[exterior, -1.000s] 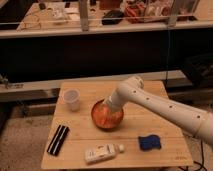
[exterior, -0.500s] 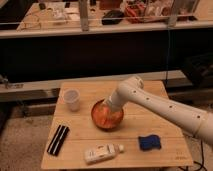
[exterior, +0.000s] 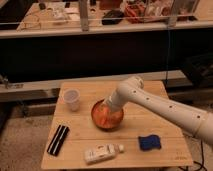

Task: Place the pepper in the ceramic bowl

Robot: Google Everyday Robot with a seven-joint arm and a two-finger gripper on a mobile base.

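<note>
The ceramic bowl (exterior: 104, 119) is round and glossy, dark reddish-brown outside and mottled orange inside. It sits near the middle of the wooden table (exterior: 150, 120). My white arm comes in from the right and reaches down into the bowl. The gripper (exterior: 107, 107) is at the end of it, low inside the bowl over its far side. The pepper cannot be told apart from the orange inside of the bowl.
A small white cup (exterior: 72, 99) stands at the table's back left. A black flat object (exterior: 58, 139) lies at the front left, a white bottle (exterior: 102, 152) on its side at the front, a blue sponge (exterior: 149, 142) at the front right. A dark counter runs behind.
</note>
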